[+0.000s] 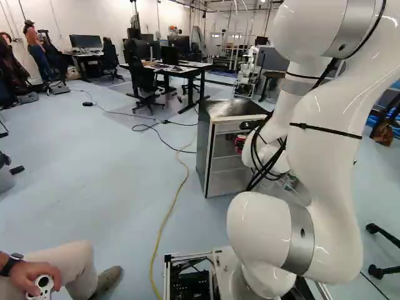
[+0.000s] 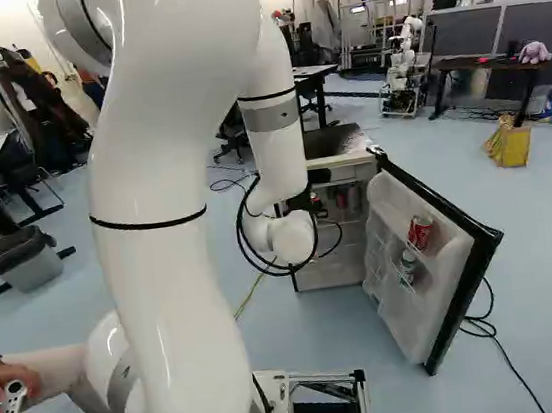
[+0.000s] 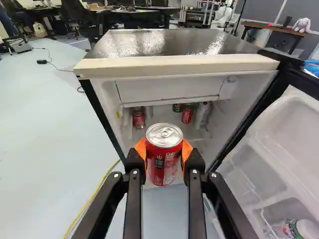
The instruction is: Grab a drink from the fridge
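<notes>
In the left base view my gripper (image 1: 251, 125), partly hidden by the arm, is at the fridge's (image 1: 209, 156) open front. A red can (image 1: 240, 144) shows just beneath it. The wrist view has the gripper (image 3: 163, 152) shut on that red can (image 3: 163, 164), an orange pad on each side, the can upright with its silver top showing. Behind it stands the open fridge (image 3: 174, 66). On its shelf are a red can (image 3: 138, 119), another red can (image 3: 187, 114), a dark can (image 3: 177, 107) and a pale can (image 3: 203, 114).
The fridge door (image 2: 389, 223) is swung open right of the arm, holding a red can (image 2: 420, 232) and a bottle (image 2: 407, 265). Cables (image 2: 493, 331) lie beyond it. A person's hand with a controller (image 1: 44, 284) is near the base. Another robot (image 2: 403, 70) stands far back.
</notes>
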